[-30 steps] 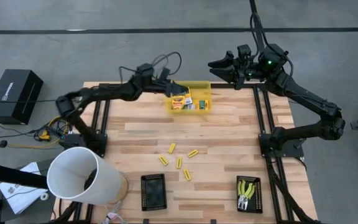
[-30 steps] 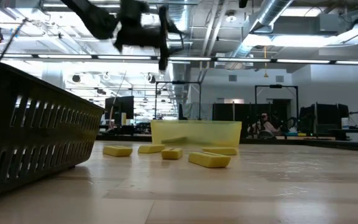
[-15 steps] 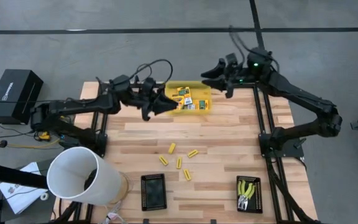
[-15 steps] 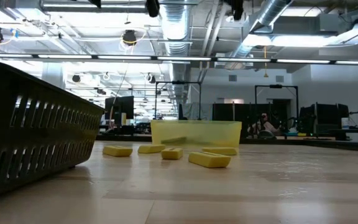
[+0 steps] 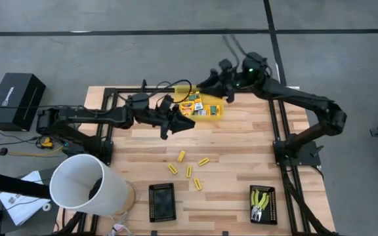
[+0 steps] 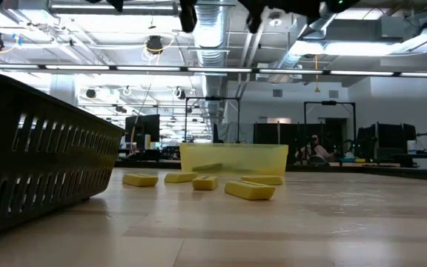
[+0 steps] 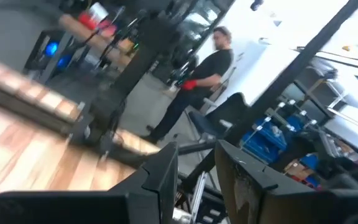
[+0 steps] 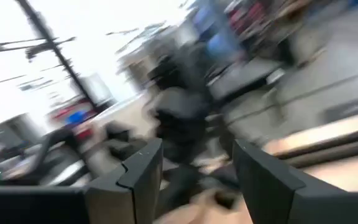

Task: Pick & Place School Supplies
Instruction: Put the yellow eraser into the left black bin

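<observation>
In the high view the translucent yellow bin (image 5: 202, 106) stands near the table's far edge with yellow-and-green printed boxes (image 5: 190, 105) lying inside it. Several short yellow sticks (image 5: 189, 170) lie flat on the wood at mid-table; the low view shows them (image 6: 250, 190) in front of the bin (image 6: 233, 159). Two yellow-green-handled tools (image 5: 262, 198) lie in the near right black tray. My left gripper (image 5: 181, 123) hovers open, just near-left of the bin, holding nothing. My right gripper (image 5: 205, 82) hangs open over the bin's far edge, also holding nothing.
A second black tray (image 5: 162, 201) sits at the near edge, left of centre, and fills the low view's left side (image 6: 35, 148). A white bucket (image 5: 87, 185) stands at the near left corner. Bare wood lies between the sticks and the bin. A person stands in the room beyond.
My left gripper has drawn back from the bin's far left corner toward the table's near edge and now points right beside the bin. My right gripper has travelled left from beyond the bin's right side to above its far edge. The bin, boxes and sticks have stayed put.
</observation>
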You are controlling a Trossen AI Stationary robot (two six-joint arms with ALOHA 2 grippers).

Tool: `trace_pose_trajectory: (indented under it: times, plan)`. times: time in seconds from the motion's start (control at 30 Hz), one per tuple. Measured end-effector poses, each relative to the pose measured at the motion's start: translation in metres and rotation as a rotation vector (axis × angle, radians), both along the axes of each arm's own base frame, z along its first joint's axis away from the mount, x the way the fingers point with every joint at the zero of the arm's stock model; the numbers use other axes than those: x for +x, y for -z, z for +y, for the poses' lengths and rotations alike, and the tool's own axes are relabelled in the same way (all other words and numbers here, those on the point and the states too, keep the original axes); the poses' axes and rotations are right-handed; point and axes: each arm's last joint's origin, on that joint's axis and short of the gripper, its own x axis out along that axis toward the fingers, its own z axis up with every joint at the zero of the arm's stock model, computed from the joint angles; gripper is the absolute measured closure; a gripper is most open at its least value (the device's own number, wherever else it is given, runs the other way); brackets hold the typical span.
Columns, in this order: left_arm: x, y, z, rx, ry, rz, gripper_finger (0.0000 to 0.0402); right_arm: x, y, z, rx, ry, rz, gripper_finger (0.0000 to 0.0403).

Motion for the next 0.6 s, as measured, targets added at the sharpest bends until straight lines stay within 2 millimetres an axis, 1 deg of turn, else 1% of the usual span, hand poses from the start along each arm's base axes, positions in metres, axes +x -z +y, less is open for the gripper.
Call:
trace_pose_trajectory:
  times: [0.13, 0.23, 0.33, 0.43, 0.53, 0.6]
  plan:
    - [0.004, 0.003, 0.001, -0.002, -0.02, 0.007, 0.0299, 0.015, 0.008, 0.006, 0.0, -0.075, -0.019, 0.0228]
    - [0.004, 0.004, 0.003, 0.035, -0.045, 0.005, 0.0299, 0.02, 0.0, 0.008, -0.028, -0.077, -0.086, 0.0238]
    - [0.003, 0.004, 0.009, 0.14, -0.113, -0.008, 0.0299, 0.024, -0.013, 0.006, -0.066, 0.026, -0.153, 0.0246]
    - [0.001, 0.001, 0.017, 0.225, -0.204, -0.021, 0.0299, 0.027, -0.021, 0.003, -0.088, 0.075, -0.176, 0.0253]
    - [0.0, 0.002, 0.024, 0.256, -0.234, -0.018, 0.0299, 0.027, -0.032, 0.001, -0.091, 0.105, -0.204, 0.0258]
    - [-0.001, 0.001, 0.029, 0.26, -0.22, -0.022, 0.0299, 0.032, -0.033, -0.001, -0.081, 0.135, -0.215, 0.0262]
